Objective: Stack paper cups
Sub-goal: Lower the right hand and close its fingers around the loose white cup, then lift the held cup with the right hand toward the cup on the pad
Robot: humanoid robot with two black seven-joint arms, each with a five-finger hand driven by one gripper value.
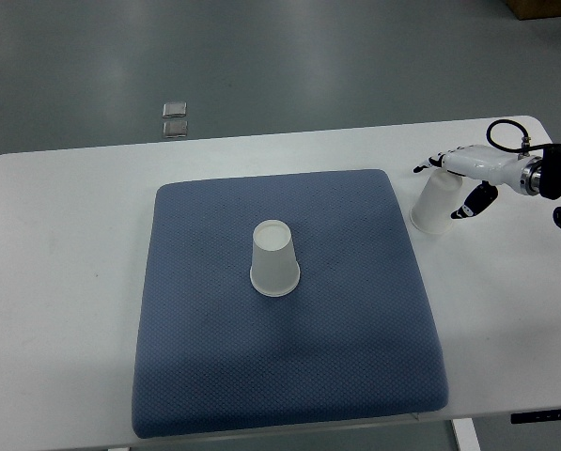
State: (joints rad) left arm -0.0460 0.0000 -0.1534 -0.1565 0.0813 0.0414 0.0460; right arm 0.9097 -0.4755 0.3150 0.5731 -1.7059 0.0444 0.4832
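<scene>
**Cups apart: one on the mat, one by the open right hand**

Table (54, 282), white, carries a blue mat (355, 357) at its centre. From my remote view, reading left to right: a paper cup (274, 259) stands mouth-down near the middle of the mat, touched by nothing. Just off the mat's right edge, a second cup (434, 203) rests mouth-down on the bare table (slightly tilted). My right hand (460, 180), entering from the right edge, has its fingers (475, 201) open around this cup's upper part, not yet gripping it. Beyond the table's far edge, two small grey pads (175, 119) lie on the floor.
</scene>
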